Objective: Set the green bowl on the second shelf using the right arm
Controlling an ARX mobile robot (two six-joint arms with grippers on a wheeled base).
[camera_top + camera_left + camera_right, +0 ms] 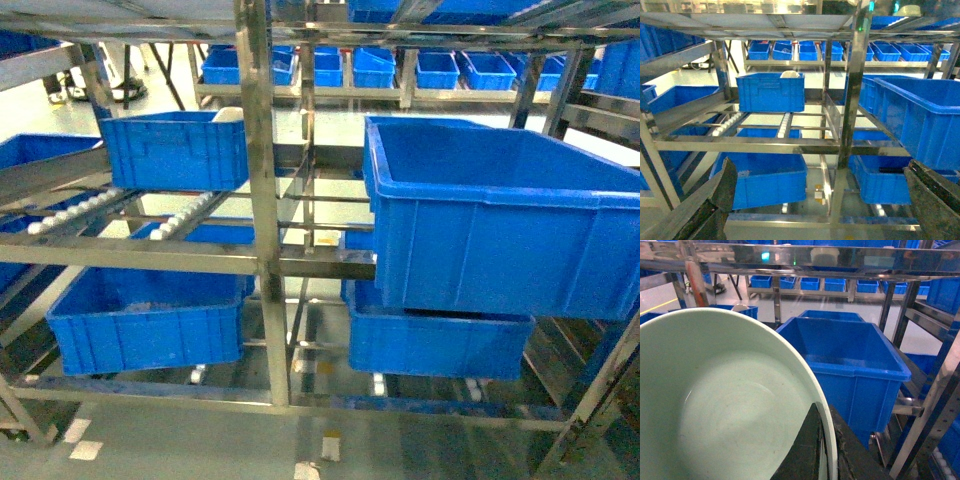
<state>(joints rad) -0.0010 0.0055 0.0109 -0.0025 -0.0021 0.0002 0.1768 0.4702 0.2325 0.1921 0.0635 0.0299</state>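
Observation:
The pale mint-green bowl (725, 405) fills the left of the right wrist view, tilted with its glossy inside facing the camera. My right gripper (828, 442) is shut on its rim, one dark finger inside and one outside. The second shelf (150, 254) shows in the head view as a brushed-steel front rail with white roller tracks (185, 215) behind it; in the left wrist view the second shelf (750, 145) stands straight ahead. My left gripper (821, 170) is open with nothing between its fingers. Neither gripper nor the bowl shows in the head view.
A large blue bin (500, 225) sits on the right bay of the rack, with a smaller blue bin (175, 150) holding a white domed thing (228, 115) at the back of the left bay. More blue bins (145, 320) rest on the lower level. A steel upright (262, 200) divides the bays.

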